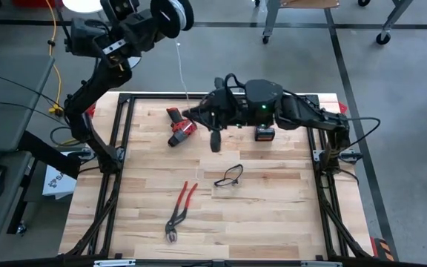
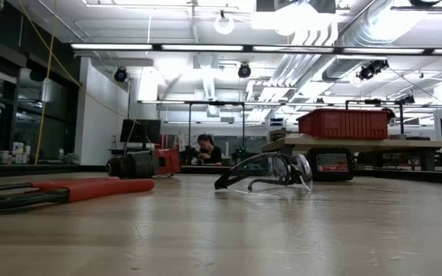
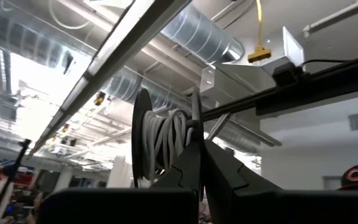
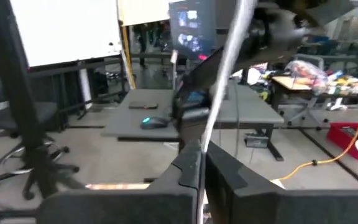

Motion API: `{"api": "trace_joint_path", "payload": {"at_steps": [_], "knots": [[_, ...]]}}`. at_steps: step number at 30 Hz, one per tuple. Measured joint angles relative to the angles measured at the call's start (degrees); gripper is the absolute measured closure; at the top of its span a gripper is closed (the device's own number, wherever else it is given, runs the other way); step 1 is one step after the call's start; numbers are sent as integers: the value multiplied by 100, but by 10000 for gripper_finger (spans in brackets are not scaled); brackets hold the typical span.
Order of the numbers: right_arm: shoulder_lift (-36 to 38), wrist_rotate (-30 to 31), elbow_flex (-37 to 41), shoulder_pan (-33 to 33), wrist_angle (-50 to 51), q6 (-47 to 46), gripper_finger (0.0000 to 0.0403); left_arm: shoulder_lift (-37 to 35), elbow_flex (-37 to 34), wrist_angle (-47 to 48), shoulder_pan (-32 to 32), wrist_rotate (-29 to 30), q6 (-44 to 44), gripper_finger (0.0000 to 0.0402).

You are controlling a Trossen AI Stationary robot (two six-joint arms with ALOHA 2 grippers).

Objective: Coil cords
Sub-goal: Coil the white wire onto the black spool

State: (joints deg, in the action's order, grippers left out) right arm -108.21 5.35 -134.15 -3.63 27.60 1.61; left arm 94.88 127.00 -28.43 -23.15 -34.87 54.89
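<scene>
High over the table's far left corner, my left gripper (image 1: 154, 24) is shut on a small black spool (image 1: 175, 13) and tilts upward. White cord (image 3: 163, 140) is wound on the spool between its two flanges. One thin strand (image 1: 182, 70) runs from the spool down toward the table's middle. There my right gripper (image 1: 193, 115) points level toward the table's left and is shut on it. In the right wrist view the cord (image 4: 225, 68) rises slanting from between the fingers (image 4: 188, 171). My left gripper pinches the rim of one spool flange (image 3: 195, 127) between its two fingers, coming from below and slanting upward. The spool is lifted clear, high above the table, with its wound cord beside the fingers. My right gripper pinches the single white strand (image 4: 202, 146) between its fingertips, level, from the table's right side. The fingers lie across the cord, which runs straight up from the hold toward the spool, clear of the table.
On the wooden table lie a red and black drill (image 1: 180, 127), a red-handled pair of pliers (image 1: 181, 208), clear safety glasses (image 1: 229, 176) and a black battery pack (image 1: 265, 133). A yellow cable (image 1: 50, 44) hangs off the table's left. A person sits far behind (image 2: 206, 149).
</scene>
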Motion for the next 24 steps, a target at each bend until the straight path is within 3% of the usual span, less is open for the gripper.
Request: {"api": "trace_joint_path", "payload": {"at_steps": [5, 12, 19, 24], "knots": [[266, 12, -11, -268, 545, -152, 401, -283, -4, 890, -453, -157, -17, 401], [683, 62, -2, -695, 1164, -164, 402, -932, -4, 4219, -881, -369, -673, 401], [1122, 166, -2, -821, 1428, -116, 402, -1424, -4, 6805, -983, -433, -783, 401], [1315, 474, -4, -689, 1399, 173, 403, -1488, -2, 7967, -685, -504, -700, 401]]}}
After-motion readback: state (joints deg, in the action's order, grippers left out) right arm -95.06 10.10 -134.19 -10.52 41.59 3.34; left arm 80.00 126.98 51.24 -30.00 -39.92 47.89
